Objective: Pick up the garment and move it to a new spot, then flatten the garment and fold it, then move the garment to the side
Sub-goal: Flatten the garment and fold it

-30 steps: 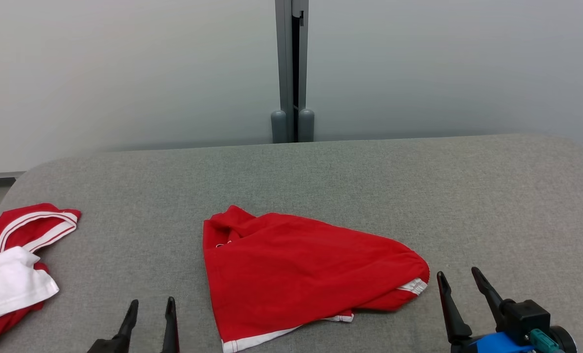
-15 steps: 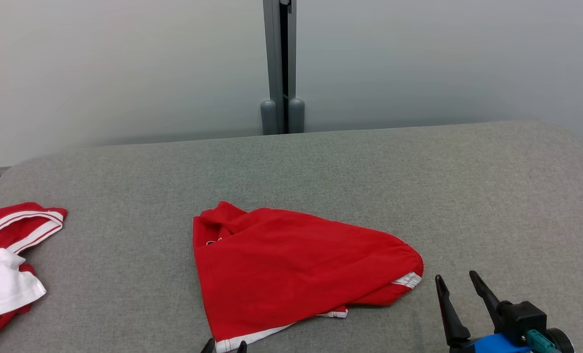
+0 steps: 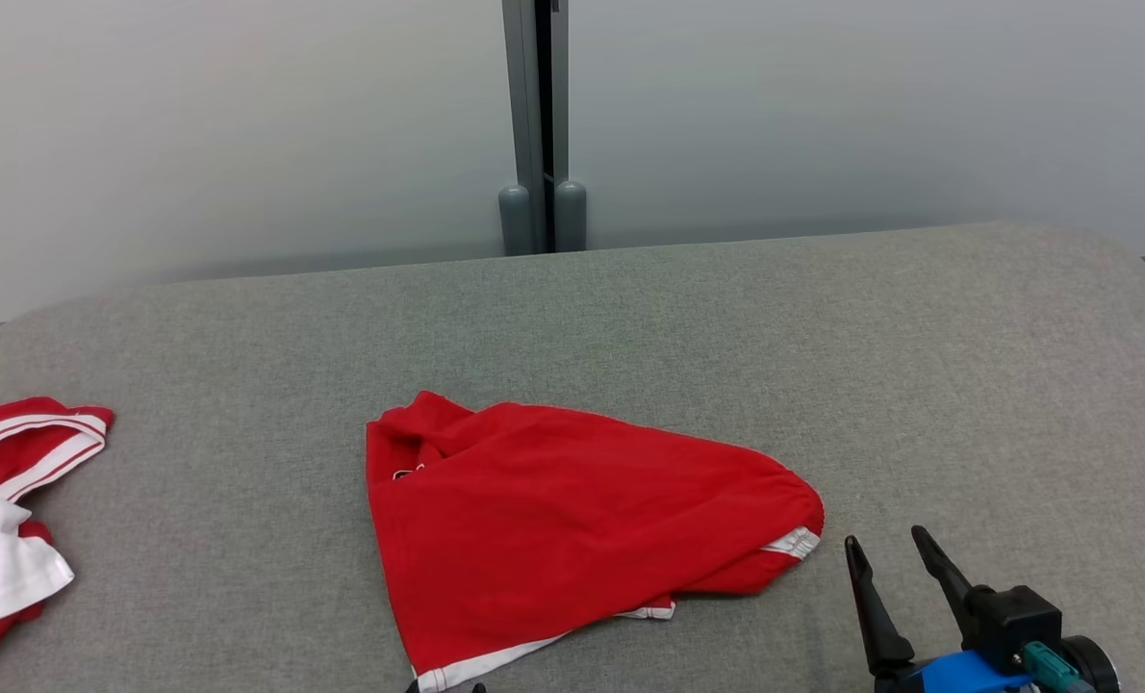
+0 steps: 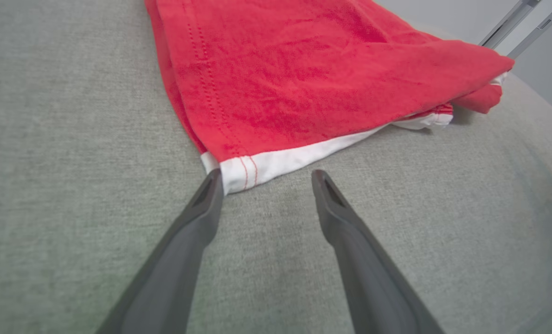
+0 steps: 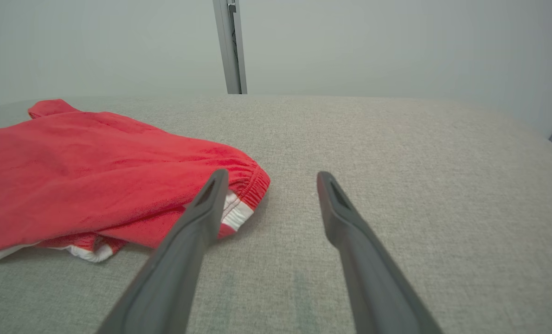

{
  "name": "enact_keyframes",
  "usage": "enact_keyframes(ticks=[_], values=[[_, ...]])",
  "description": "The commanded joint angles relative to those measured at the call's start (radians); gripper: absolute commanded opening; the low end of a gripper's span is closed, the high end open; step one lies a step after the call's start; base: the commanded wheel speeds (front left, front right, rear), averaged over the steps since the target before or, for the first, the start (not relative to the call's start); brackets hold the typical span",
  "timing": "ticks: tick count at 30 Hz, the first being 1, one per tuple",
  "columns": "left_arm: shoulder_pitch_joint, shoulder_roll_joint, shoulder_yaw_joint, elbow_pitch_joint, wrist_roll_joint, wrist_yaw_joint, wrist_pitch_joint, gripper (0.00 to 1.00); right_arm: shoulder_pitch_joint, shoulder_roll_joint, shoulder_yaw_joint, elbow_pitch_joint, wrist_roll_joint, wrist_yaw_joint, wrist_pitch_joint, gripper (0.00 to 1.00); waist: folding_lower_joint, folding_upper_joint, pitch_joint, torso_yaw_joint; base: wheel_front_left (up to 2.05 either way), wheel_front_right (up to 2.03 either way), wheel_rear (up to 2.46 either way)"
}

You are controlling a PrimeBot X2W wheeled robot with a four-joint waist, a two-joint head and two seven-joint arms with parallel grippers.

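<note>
A red garment (image 3: 553, 520) with white trim lies crumpled in the middle of the grey padded table (image 3: 919, 385). In the left wrist view my left gripper (image 4: 266, 172) is open, low over the table. Its left fingertip (image 4: 211, 183) sits at the white hem corner of the garment (image 4: 304, 79). In the head view the tips of the left gripper (image 3: 445, 687) just peek up at the bottom edge. My right gripper (image 3: 885, 549) is open just right of the garment's cuffed end. In the right wrist view the right gripper (image 5: 271, 175) holds nothing, and the garment (image 5: 95, 171) lies to its left.
A second red and white garment (image 3: 5, 520) lies at the table's left edge. A pale wall with a grey post (image 3: 534, 125) stands behind the table. Bare grey surface stretches to the right and far side.
My left gripper has moved right, from the lower left to the garment's near hem corner. The head camera has shifted a little. The right gripper and the garment have stayed put.
</note>
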Motion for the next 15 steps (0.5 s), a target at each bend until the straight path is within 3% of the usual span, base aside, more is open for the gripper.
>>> enact_keyframes(ticks=[1,7,8,9,10,15], values=[[-0.021,0.006,0.003,0.002,-0.007,-0.001,-0.003,1.00,-0.010,-0.001,0.001,0.001,-0.004,0.000,-0.003,1.00,0.0000,0.0000,0.001,-0.003,0.00,0.00,0.00],[-0.030,0.005,0.019,0.012,-0.024,-0.001,-0.003,0.98,-0.016,-0.001,0.010,0.005,-0.011,0.000,-0.003,1.00,0.0000,0.0000,0.012,-0.024,0.00,0.00,0.00],[-0.030,0.005,0.021,0.013,-0.023,-0.001,-0.003,0.51,-0.014,-0.001,0.014,0.009,-0.008,0.000,-0.003,1.00,0.0000,0.0000,0.013,-0.026,0.00,0.00,0.00],[-0.032,0.006,0.023,0.012,-0.021,-0.001,-0.003,0.31,-0.015,-0.001,0.019,0.011,-0.004,0.000,-0.003,1.00,0.0000,0.0000,0.016,-0.028,0.00,0.00,0.00],[-0.036,0.007,0.025,0.009,-0.017,-0.001,-0.003,0.00,-0.016,-0.001,0.023,0.014,0.000,0.000,-0.003,1.00,0.0000,0.0000,0.020,-0.030,0.00,0.00,0.00],[-0.049,0.013,0.038,0.001,-0.009,-0.001,-0.003,0.00,-0.022,-0.002,0.048,0.043,0.033,0.000,-0.003,1.00,0.0000,0.0000,0.038,-0.027,0.00,0.00,0.00]])
